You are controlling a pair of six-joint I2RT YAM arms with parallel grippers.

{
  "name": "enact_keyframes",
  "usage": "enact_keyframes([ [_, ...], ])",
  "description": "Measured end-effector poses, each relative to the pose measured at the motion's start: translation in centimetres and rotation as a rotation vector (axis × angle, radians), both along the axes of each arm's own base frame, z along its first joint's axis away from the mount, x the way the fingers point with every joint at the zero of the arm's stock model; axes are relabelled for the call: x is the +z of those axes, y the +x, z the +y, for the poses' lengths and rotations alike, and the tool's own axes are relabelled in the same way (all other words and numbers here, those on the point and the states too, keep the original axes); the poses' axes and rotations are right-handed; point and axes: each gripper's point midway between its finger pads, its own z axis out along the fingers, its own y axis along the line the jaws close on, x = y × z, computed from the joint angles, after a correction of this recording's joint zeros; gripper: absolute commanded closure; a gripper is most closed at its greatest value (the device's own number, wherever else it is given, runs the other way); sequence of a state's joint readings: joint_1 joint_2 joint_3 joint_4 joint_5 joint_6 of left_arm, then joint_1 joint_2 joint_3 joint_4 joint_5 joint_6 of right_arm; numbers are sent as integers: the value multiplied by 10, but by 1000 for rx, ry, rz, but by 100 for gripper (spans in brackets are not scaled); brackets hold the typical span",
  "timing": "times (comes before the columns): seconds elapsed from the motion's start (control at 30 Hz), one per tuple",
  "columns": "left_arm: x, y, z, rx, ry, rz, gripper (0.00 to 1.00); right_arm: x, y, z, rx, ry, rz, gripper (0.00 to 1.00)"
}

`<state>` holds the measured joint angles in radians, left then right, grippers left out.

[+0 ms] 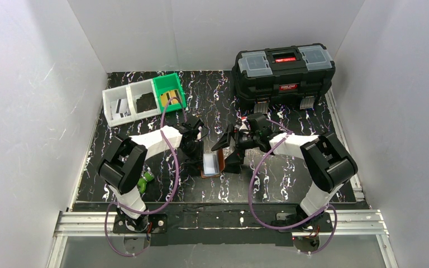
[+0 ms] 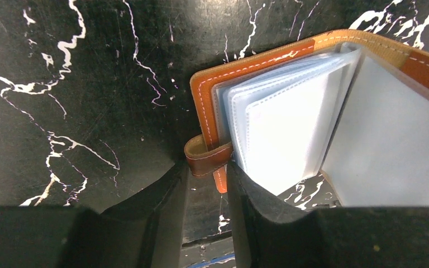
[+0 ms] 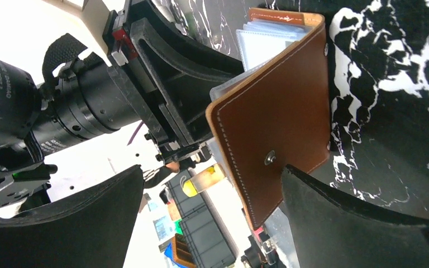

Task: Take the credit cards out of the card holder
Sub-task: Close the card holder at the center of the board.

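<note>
1. Black marbled table (image 1: 206, 92) is carrying the card holder (image 1: 212, 165), which is lying open near the middle, between the two grippers.
2. Its clear, pale pockets (image 2: 290, 128) are fanning out from the orange lining. One brown cover, bearing a snap stud (image 3: 270, 158), is standing tilted up off the table.
3. The left gripper (image 2: 206, 166) is pinching the holder's brown strap tab (image 2: 206, 156), its fingers sitting close together on it.
4. The right gripper (image 3: 212, 169) is hanging with its fingers spread wide apart and the raised cover sitting between them. One finger is lying just beside the cover's edge; whether it is touching cannot be told.
5. Farther back, a black toolbox (image 1: 284, 75) is sitting at the right rear, and a row of white and green bins (image 1: 144, 99) is standing at the left rear.
6. A small green thing (image 1: 145, 180) is lying beside the left arm.
7. White walls are enclosing the table on three sides.
</note>
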<state>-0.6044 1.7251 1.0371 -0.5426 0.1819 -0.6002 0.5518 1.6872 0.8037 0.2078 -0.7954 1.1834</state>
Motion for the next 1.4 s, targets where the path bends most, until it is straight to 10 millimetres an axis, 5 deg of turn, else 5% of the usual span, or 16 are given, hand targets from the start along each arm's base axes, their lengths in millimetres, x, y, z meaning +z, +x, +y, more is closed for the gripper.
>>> enact_keyframes([
  [0.63, 45, 6, 24, 7, 41, -189, 70, 3, 18, 28, -10, -52, -6, 2],
  [0.87, 47, -3, 43, 22, 86, -190, 70, -10, 20, 50, 14, -95, 13, 2],
  [1.07, 74, -4, 57, 41, 67, -261, 70, -39, 20, 60, 21, -154, 57, 2],
  [1.4, 95, -10, 52, 28, -1, -281, 58, -38, 22, 59, 11, -182, 55, 2],
])
